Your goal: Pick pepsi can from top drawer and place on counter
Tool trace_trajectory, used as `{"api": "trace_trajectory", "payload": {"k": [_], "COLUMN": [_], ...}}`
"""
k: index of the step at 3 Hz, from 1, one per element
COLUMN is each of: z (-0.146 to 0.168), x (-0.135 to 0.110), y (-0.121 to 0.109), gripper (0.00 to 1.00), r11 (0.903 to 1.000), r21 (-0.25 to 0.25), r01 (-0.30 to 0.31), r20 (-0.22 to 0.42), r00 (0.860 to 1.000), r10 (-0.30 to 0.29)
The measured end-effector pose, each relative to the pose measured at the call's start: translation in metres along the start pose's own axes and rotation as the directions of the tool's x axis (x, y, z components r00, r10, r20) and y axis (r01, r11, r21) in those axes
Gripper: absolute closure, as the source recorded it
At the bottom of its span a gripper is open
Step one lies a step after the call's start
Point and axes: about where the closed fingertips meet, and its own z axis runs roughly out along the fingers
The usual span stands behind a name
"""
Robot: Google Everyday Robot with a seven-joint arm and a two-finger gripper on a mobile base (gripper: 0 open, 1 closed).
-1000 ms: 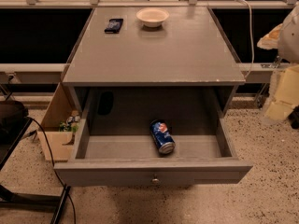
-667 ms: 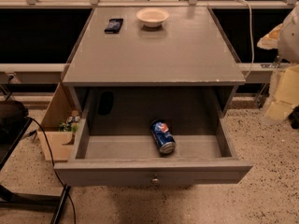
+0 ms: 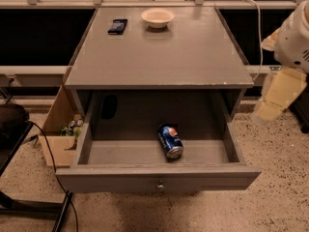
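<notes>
Hand [image 3: 277, 98] hangs blurred at the right edge, partly cut off; it is fully open. Below centre, the pepsi can [image 3: 170, 140] lies in the open top drawer [image 3: 120, 179].

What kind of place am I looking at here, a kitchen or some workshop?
Probably a robot test room, not a home: a pepsi can lies in the open top drawer, cables trail over the speckled floor, and the gripper hangs at the right, beside the counter.
</notes>
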Motion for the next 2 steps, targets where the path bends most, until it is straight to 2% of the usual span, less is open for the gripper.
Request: {"api": "trace_trajectory", "payload": {"k": [1,2], "z": [0.03,0.05], "x": [-0.033,-0.053], "y": [-0.03,-0.05], "gripper": [0.0,0.0], "r11": [0.9925,0.9709], "r21": [0.059,0.094], "r01": [-0.107,-0.22], "r20": [0.018,0.008], "r00": [0.994,0.975], "r10": [0.107,0.22]}}
